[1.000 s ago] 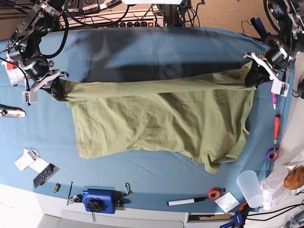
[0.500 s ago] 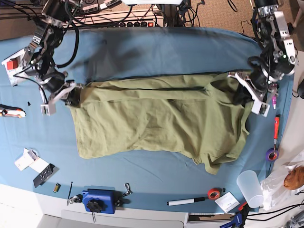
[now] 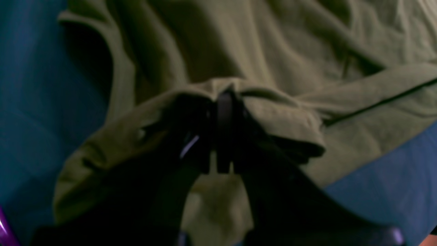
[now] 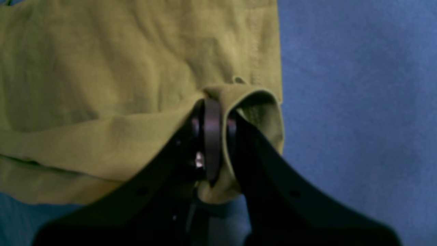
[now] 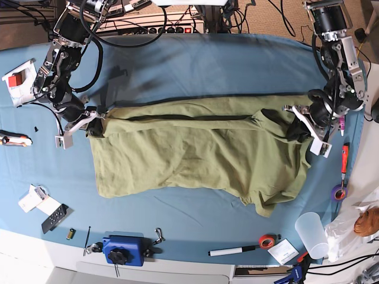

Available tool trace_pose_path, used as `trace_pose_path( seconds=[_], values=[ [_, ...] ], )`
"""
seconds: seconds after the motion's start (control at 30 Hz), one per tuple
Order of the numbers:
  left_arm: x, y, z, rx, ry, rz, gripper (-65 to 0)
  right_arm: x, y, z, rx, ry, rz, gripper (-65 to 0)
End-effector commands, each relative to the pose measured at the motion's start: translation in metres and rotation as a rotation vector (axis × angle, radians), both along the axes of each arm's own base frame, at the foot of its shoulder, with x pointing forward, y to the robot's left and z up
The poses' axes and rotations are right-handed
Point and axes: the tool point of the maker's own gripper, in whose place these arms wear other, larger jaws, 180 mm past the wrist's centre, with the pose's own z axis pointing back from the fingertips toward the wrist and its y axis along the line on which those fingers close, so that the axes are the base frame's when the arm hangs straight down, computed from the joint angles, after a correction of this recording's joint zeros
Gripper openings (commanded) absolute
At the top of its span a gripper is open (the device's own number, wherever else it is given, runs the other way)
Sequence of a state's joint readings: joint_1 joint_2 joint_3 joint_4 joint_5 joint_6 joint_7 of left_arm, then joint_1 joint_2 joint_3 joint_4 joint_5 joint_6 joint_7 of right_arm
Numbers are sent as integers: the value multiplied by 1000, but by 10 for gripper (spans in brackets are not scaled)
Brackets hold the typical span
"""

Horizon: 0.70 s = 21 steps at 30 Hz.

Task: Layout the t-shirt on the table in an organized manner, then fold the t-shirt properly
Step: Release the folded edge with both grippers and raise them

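Observation:
The olive-green t-shirt (image 5: 195, 151) lies spread across the middle of the blue table (image 5: 195, 65), its far edge doubled over toward the front. My left gripper (image 5: 294, 129), on the base view's right, is shut on the shirt's far right corner; the left wrist view shows the t-shirt (image 3: 273, 51) bunched around the left gripper (image 3: 223, 99). My right gripper (image 5: 95, 125), on the base view's left, is shut on the far left corner. In the right wrist view the right gripper (image 4: 211, 106) pinches a fold of the t-shirt (image 4: 119, 68) at its hem.
Along the front edge lie a blue device (image 5: 124, 249), a marker (image 5: 233, 251), a red tape roll (image 5: 267, 241) and a remote (image 5: 57, 218). A clear cup (image 5: 312, 234), purple tape (image 5: 339, 191) and an orange-handled tool (image 5: 344, 157) sit at the right. A white box (image 5: 19, 82) sits at the left.
Both grippers have carried the shirt's far edge toward the front and inward, laying it over the body. The fold has lowered onto the shirt.

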<state>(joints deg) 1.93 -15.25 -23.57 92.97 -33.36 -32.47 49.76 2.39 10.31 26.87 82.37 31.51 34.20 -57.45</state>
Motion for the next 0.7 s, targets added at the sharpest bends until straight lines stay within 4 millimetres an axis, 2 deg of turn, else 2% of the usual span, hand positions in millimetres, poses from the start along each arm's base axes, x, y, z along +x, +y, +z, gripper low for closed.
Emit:
trace_pose_path(
  seconds=[0.0, 0.1, 0.27, 0.3, 0.37, 0.4, 0.47, 0.67],
  values=[
    [14, 2, 21, -16, -83, 5, -650, 12, -4, 16, -7, -65, 0, -650],
    [21, 2, 30, -22, -117, 8, -650, 13, -5, 18, -6, -73, -2, -650],
    [20, -3, 31, -16, -128, -28, -650, 10, -1, 15, -14, -60, 32, -650],
    [19, -5, 32, -16, -136, -47, -618, 9, 0, 15, -16, -60, 43, -595],
    [20, -7, 34, -17, -148, -57, -510, 9, 1, 16, -13, -61, 44, -460],
    [20, -6, 35, -19, -153, -54, -471, 10, 0, 16, -13, -64, 42, -422],
    [23, -4, 37, -27, -159, -30, -443, 11, 1, 19, 0, -80, 37, -414],
    [25, 3, 39, -25, -142, 24, -443, 22, 2, 46, 93, -181, 31, -414]
  ],
)
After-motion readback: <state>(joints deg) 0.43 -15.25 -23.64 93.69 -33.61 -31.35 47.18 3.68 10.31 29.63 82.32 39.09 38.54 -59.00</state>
